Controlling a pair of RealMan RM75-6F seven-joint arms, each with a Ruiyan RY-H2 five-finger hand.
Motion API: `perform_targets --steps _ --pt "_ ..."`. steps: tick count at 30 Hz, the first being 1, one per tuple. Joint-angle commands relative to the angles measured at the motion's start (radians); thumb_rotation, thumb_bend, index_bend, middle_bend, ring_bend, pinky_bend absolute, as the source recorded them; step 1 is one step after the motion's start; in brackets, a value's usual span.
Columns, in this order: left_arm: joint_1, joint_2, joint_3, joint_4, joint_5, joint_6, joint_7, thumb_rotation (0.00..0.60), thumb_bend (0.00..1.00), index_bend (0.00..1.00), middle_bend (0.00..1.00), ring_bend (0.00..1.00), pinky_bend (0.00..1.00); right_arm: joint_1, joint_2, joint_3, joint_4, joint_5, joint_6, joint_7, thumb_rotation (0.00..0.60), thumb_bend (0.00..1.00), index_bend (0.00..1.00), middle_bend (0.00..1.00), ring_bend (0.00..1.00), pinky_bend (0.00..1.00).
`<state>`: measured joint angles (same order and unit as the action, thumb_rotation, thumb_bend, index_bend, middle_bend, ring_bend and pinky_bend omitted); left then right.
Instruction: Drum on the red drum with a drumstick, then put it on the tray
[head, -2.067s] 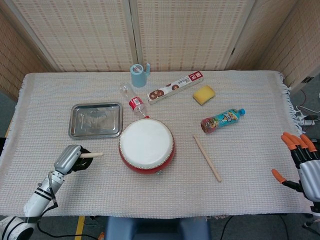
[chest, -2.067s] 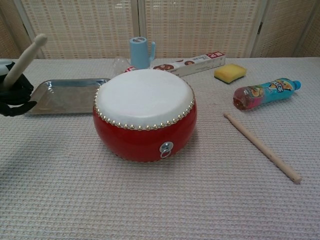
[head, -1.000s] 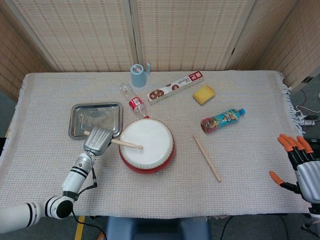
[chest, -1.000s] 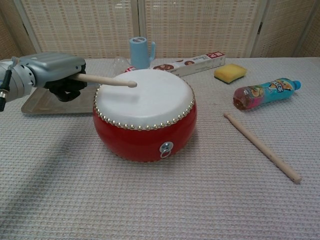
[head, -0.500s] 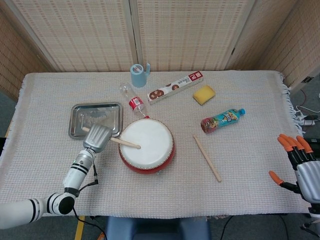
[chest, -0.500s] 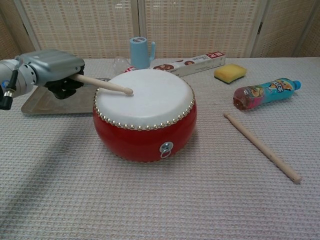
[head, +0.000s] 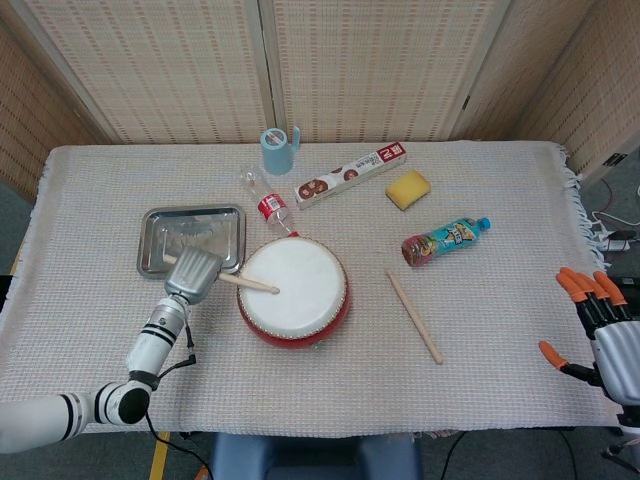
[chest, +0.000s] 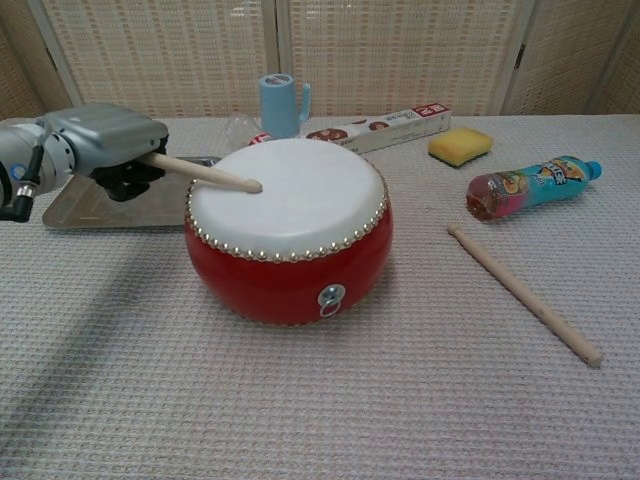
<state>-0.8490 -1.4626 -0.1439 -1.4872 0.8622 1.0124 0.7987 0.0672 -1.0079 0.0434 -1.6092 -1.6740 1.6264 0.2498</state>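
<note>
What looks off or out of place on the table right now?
Nothing damaged or spilled. Two bottles lie on their sides: the colourful drink bottle right of the red drum, and a clear bottle behind it. A spare drumstick lies loose beside the drum.

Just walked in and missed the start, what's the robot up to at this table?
The left hand holds a drumstick with its tip on the white skin of the red drum. The metal tray sits just behind the hand. A second drumstick lies on the cloth right of the drum. The right hand hangs open off the table's edge.
</note>
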Motion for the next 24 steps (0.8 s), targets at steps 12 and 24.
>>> perform_targets --steps 12,24 --pt "-0.005 0.038 -0.049 -0.084 -0.035 -0.01 -0.143 0.6 0.82 1.0 1.0 1.0 1.0 -0.002 -0.004 -0.001 0.005 0.003 0.002 0.005 0.6 0.23 0.0 0.06 0.0 0.0" --pt "-0.004 0.009 -0.076 -0.091 -0.076 0.01 -0.174 0.6 0.82 1.0 1.0 1.0 1.0 -0.004 -0.003 -0.001 0.011 0.007 0.005 0.013 0.6 0.23 0.0 0.05 0.0 0.0"
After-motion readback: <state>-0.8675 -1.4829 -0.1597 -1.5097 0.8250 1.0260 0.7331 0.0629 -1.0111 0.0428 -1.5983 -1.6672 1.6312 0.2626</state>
